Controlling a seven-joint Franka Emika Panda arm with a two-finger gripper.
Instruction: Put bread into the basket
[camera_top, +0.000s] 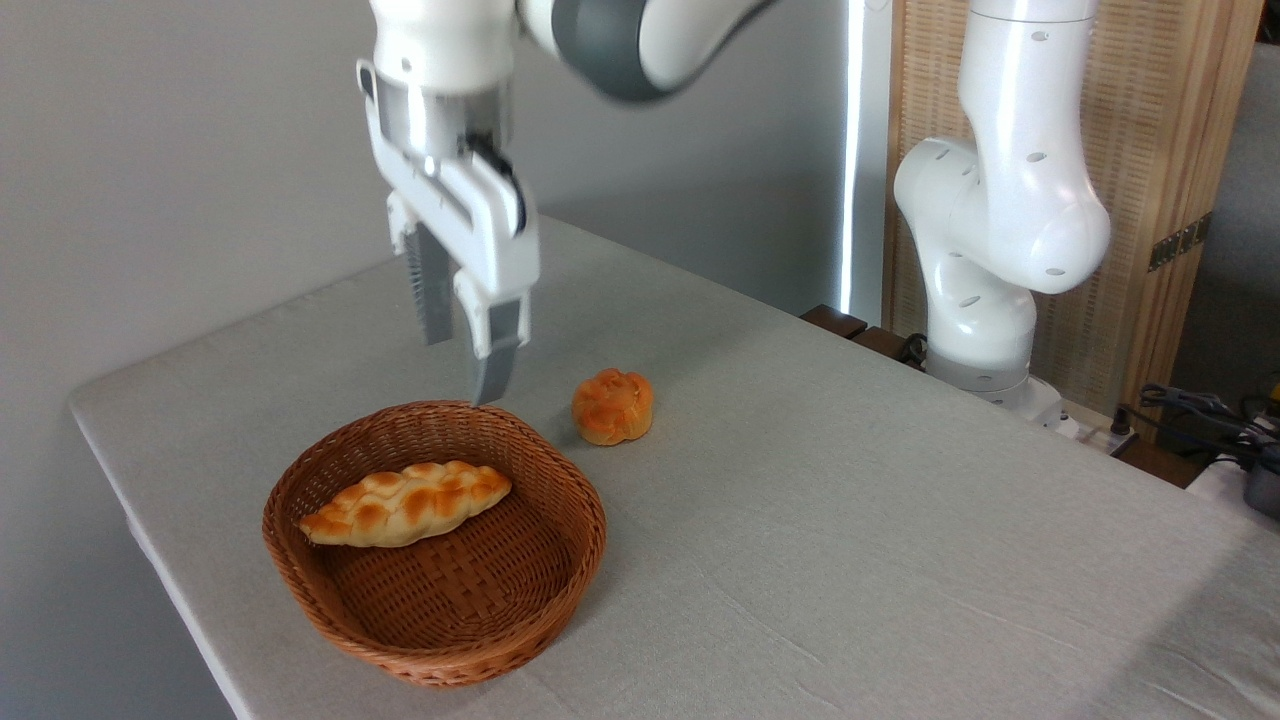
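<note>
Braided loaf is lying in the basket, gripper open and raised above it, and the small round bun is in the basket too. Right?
Not quite. The camera view shows the bun on the table beside the basket, not in it. The loaf does lie inside, with the gripper open above.

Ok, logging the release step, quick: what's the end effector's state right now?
End effector: open, holding nothing, raised above the basket; the bread lies inside it.
</note>
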